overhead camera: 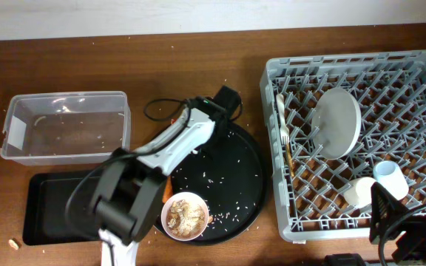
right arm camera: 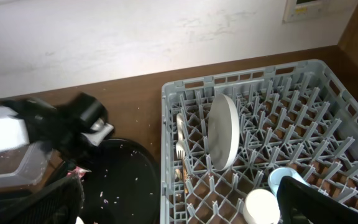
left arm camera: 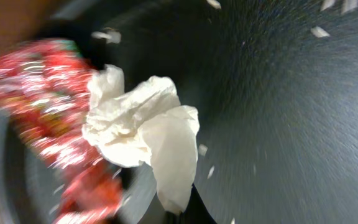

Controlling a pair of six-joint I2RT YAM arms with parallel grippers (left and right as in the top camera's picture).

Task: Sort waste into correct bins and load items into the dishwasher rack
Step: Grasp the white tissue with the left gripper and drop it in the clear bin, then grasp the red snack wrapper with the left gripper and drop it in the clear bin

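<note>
In the left wrist view my left gripper (left arm camera: 182,214) is shut on the lower tip of the crumpled white tissue (left arm camera: 138,124), over the round black tray. The red crinkled wrapper (left arm camera: 48,118) lies blurred right beside the tissue. A white bowl (overhead camera: 186,216) with brownish food scraps sits at the tray's front. An orange stick (overhead camera: 169,179) shows beside my left arm. The grey dishwasher rack (overhead camera: 420,74) holds the pale plate (overhead camera: 336,122), a white cup (overhead camera: 359,192), a small blue-lined cup (overhead camera: 390,177), a white utensil (overhead camera: 280,118) and chopsticks (overhead camera: 288,159). My right gripper (right arm camera: 303,202) hangs open and empty over the rack's front.
The clear tub (overhead camera: 65,100) stands at the back left, and the shallow black rectangular tray (overhead camera: 46,203) lies in front of it. The large round black tray (overhead camera: 235,185) is strewn with rice grains. My left arm reaches across the tray's left side.
</note>
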